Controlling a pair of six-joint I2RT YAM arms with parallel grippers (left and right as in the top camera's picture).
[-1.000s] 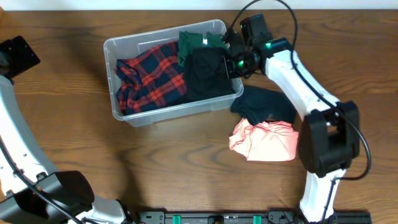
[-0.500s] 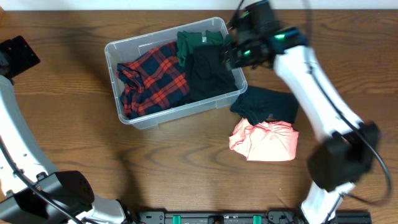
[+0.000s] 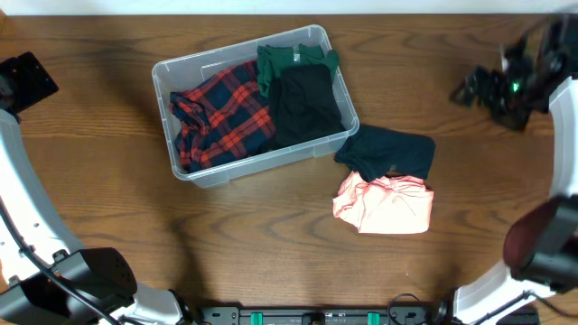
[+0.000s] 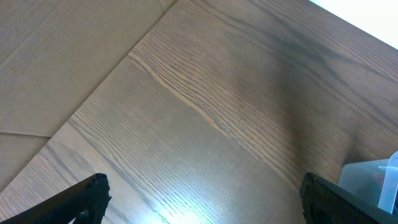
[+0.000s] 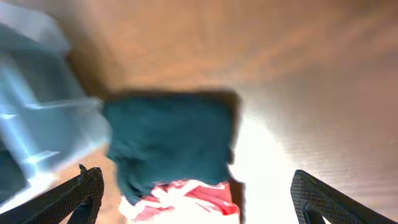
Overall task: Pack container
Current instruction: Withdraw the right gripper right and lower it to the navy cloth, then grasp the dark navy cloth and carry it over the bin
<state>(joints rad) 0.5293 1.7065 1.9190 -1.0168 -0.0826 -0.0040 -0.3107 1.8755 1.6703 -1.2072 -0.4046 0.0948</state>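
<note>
The clear plastic container (image 3: pixel 262 162) stands left of centre on the wooden table. A red-and-navy plaid cloth (image 3: pixel 221 113), a green cloth (image 3: pixel 289 60) and a black cloth (image 3: pixel 309 104) lie inside it. Just right of it, on the table, a dark teal cloth (image 3: pixel 390 152) lies over a pink cloth (image 3: pixel 386 206). My right gripper (image 3: pixel 470 90) is blurred at the far right, open and empty. In the right wrist view, the right gripper (image 5: pixel 205 205) hangs above the teal cloth (image 5: pixel 171 137) and pink cloth (image 5: pixel 186 200), container (image 5: pixel 37 124) at left. My left gripper (image 4: pixel 202 205) is open over bare table.
In the left wrist view a corner of the container (image 4: pixel 373 180) shows at the lower right. The left arm (image 3: pixel 32 77) stays at the table's far left edge. The right arm's base (image 3: pixel 542 244) stands at the right edge. A black rail (image 3: pixel 316 316) runs along the front.
My right gripper opened, let go of the black cloth inside the container, and swung away fast to the far right. The container shifted slightly. The left arm has not moved.
</note>
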